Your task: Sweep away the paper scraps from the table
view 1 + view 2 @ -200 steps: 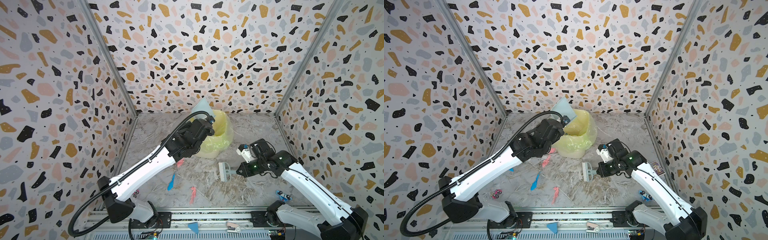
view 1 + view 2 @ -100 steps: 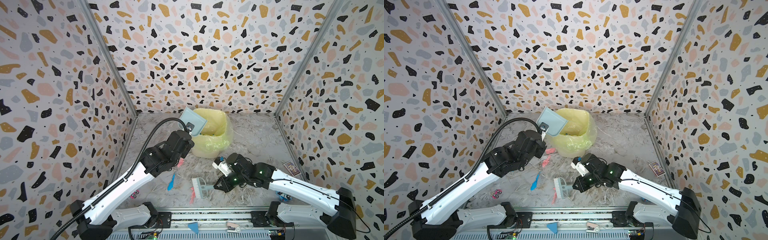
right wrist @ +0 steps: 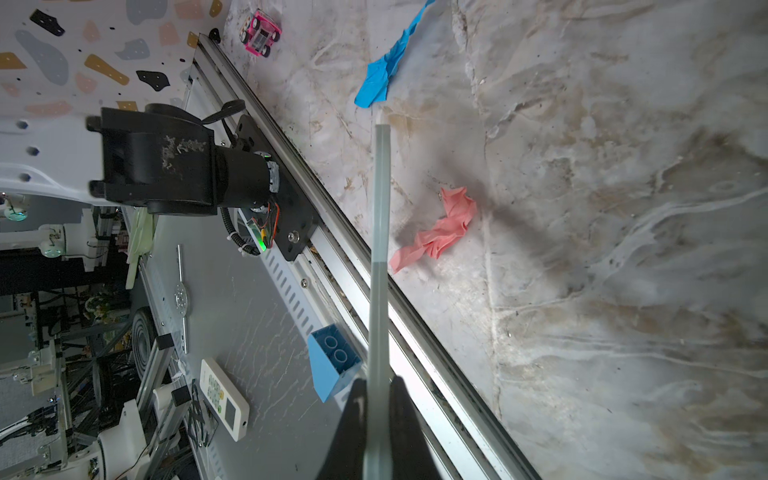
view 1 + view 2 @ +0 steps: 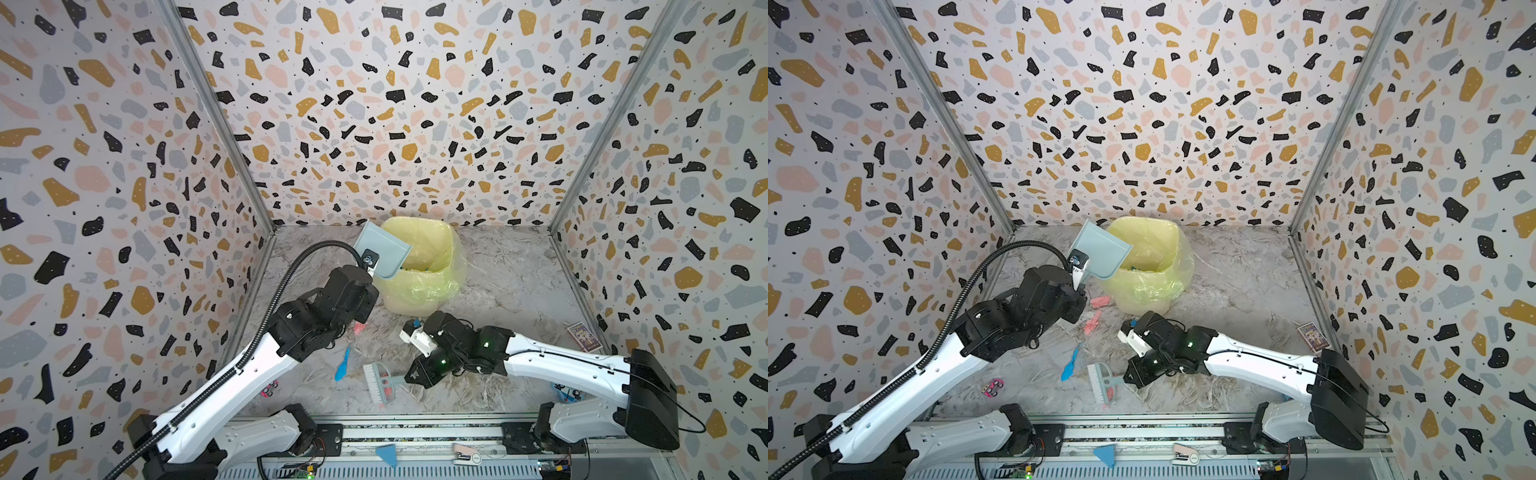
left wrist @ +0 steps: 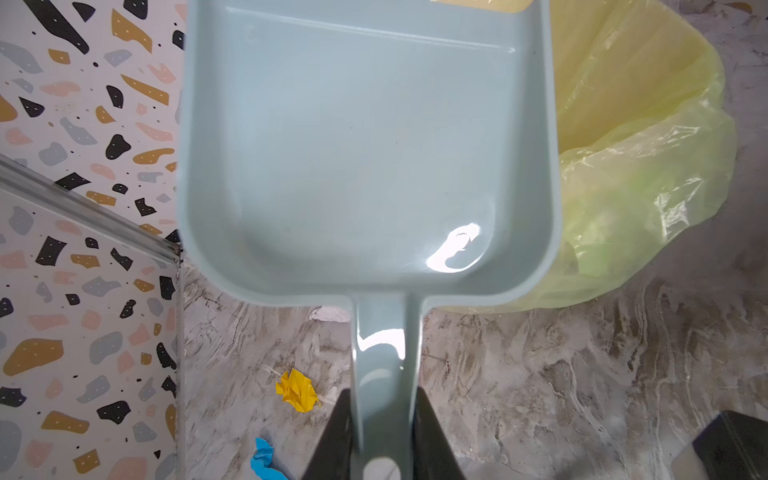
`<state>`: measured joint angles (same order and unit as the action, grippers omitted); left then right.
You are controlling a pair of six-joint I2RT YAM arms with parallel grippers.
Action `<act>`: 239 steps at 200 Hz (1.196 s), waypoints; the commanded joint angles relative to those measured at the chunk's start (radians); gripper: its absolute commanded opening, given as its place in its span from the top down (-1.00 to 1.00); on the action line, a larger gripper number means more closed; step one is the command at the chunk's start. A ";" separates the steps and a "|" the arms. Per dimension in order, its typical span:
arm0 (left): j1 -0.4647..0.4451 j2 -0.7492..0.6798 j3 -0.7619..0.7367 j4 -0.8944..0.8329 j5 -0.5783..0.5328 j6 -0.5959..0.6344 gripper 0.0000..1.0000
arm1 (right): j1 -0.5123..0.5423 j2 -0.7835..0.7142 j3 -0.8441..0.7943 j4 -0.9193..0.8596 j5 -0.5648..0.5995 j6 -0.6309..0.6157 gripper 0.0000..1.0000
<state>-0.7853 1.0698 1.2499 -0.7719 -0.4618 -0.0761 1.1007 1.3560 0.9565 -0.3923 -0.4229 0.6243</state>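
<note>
- Scraps (image 4: 343, 365) lie at the table's (image 4: 519, 291) front, one beside the brush (image 4: 376, 382).
- Right gripper (image 3: 378, 384), clamped on the brush, has swung it there.
- Left gripper (image 5: 382, 399), gripping the dustpan (image 4: 382, 249), has pulled it back empty from the bin (image 4: 428, 266): another load next.

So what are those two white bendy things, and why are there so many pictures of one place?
Those are two robot arms, and each ends in a pincher called a gripper. Two pictures come from two cameras up high, looking down on the whole table. The other two come from small cameras on the arms' wrists, so they look close up. The left gripper pinches the handle of a pale blue dustpan, which is empty and held up next to the bin with the yellow bag. The right gripper pinches a little brush beside a pink paper scrap. A blue scrap, a yellow scrap, a pink toy car and a small card box lie on the table too.
</note>
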 commanded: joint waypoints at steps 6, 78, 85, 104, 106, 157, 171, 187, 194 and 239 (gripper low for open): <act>0.008 -0.001 -0.009 0.004 0.030 -0.014 0.71 | 0.004 0.013 0.054 -0.036 0.042 -0.003 1.00; 0.009 0.028 0.000 -0.036 0.098 -0.027 0.66 | -0.092 -0.067 0.070 -0.316 0.178 -0.073 1.00; 0.008 0.034 0.005 -0.043 0.117 -0.033 0.65 | -0.114 -0.082 0.070 -0.349 0.193 -0.086 1.00; 0.005 0.045 0.012 -0.068 0.171 -0.048 0.62 | -0.179 -0.117 0.074 -0.437 0.240 -0.119 1.00; 0.004 0.045 0.012 -0.071 0.174 -0.050 0.62 | -0.187 -0.121 0.076 -0.444 0.244 -0.124 1.00; -0.096 0.041 -0.025 -0.122 0.230 -0.155 0.60 | -0.332 -0.196 0.161 -0.510 0.193 -0.181 1.00; -0.138 0.039 -0.046 -0.131 0.242 -0.197 0.60 | -0.358 -0.199 0.192 -0.545 0.199 -0.196 1.00; -0.175 0.034 -0.067 -0.142 0.249 -0.240 0.60 | -0.384 -0.198 0.218 -0.597 0.226 -0.217 1.00; -0.188 0.028 -0.078 -0.139 0.257 -0.259 0.60 | -0.396 -0.196 0.224 -0.618 0.239 -0.226 1.00; -0.287 0.013 -0.168 -0.127 0.313 -0.359 0.59 | -0.421 -0.177 0.238 -0.716 0.325 -0.265 1.00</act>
<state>-1.0283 1.0981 1.1263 -0.8936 -0.1925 -0.3504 0.6842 1.1774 1.1625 -1.0042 -0.1635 0.3958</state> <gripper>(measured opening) 0.208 0.106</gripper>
